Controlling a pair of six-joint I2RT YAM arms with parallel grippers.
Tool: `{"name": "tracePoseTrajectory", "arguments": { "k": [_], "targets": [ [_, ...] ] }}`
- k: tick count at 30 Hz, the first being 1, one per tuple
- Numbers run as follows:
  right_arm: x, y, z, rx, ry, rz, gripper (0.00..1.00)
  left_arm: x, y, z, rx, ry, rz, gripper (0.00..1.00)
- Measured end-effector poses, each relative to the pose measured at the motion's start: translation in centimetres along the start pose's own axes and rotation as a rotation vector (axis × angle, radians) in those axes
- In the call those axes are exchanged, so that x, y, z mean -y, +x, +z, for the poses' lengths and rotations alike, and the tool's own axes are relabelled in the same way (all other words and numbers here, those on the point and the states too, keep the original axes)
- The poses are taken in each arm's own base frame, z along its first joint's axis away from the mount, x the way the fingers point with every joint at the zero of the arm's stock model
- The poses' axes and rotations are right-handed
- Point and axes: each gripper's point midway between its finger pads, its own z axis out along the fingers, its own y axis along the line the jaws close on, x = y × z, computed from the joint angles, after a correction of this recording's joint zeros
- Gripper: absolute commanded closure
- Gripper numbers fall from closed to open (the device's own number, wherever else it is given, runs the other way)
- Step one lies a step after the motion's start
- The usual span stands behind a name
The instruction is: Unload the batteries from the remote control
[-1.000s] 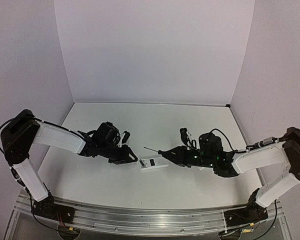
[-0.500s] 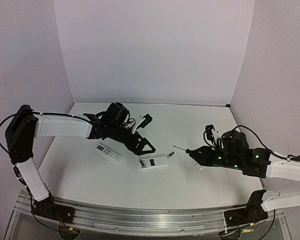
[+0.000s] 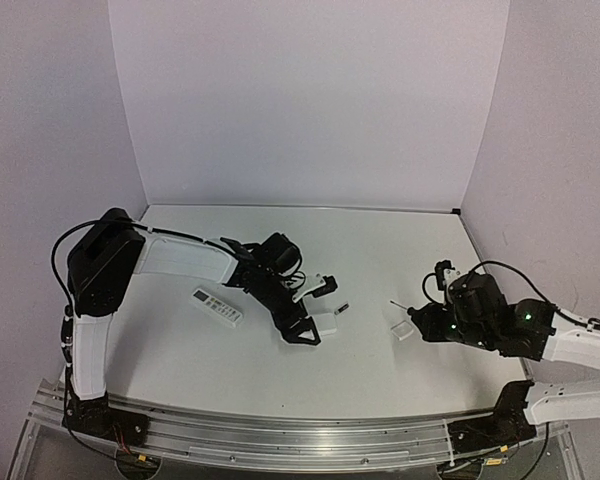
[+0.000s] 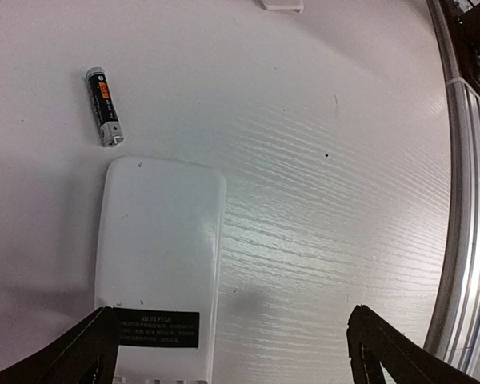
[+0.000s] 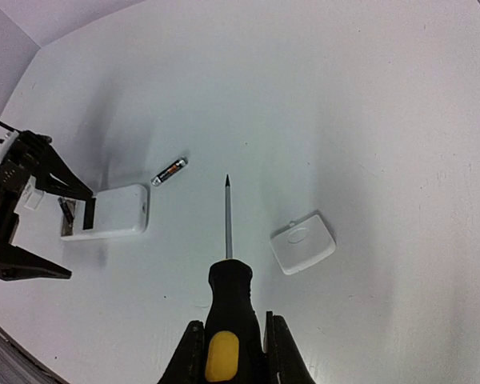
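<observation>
The remote control (image 4: 160,256) lies back up on the table, white with a black label; a dark recess (image 5: 66,210) shows at its end. One dark battery (image 4: 104,106) lies loose on the table just off the remote's other end, also seen as the battery (image 3: 342,308). My left gripper (image 3: 318,312) hangs open over the remote's recess end, one finger (image 4: 72,360) on each side, touching nothing. My right gripper (image 5: 232,352) is shut on the black-and-yellow handle of a screwdriver (image 5: 228,280), its tip pointing towards the remote but well short of it.
A small white square cover (image 5: 303,243) lies right of the screwdriver's shaft. A slim white remote (image 3: 217,306) with a dark screen lies beside the left arm. The table's metal front rail (image 4: 456,200) runs close by the left gripper.
My left gripper has opened wide, swung out and come back down over the remote. The right arm has pulled back to the right with the screwdriver.
</observation>
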Motion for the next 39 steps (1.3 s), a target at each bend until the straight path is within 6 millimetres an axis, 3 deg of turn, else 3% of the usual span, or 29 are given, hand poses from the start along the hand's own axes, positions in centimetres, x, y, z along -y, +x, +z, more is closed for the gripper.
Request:
{"name": "tracePoseTrajectory", "arguments": {
  "k": [6,12,21,29,31,36,39],
  "targets": [
    [0.4,0.7,0.6,-0.037,0.033,-0.034,1.0,-1.5,-1.0,0.3,-0.005,-0.108,0.037,0.03],
    [0.3,0.5,0.5,-0.03,0.028,-0.04,1.0,-3.0,0.5,1.9,-0.061,-0.187,0.051,0.08],
    [0.2,-0.5,-0.4,0.013,0.013,-0.033,1.0,-3.7,0.0,2.8,-0.076,-0.271,0.087,0.62],
    [0.4,-0.7,-0.6,0.028,0.019,-0.03,1.0,-3.9,-0.4,2.9,-0.043,-0.315,0.018,0.94],
    [0.4,-0.7,-0.6,0.028,0.021,-0.028,1.0,-4.1,-0.5,2.9,-0.019,-0.327,-0.017,1.0],
    [0.4,-0.8,-0.7,0.029,0.019,-0.019,1.0,-4.6,-2.2,2.6,0.101,-0.31,-0.144,1.0],
    [0.3,-0.8,-0.7,0.029,0.016,-0.011,1.0,-4.9,-3.7,1.3,0.212,-0.238,-0.242,1.0]
  ]
}}
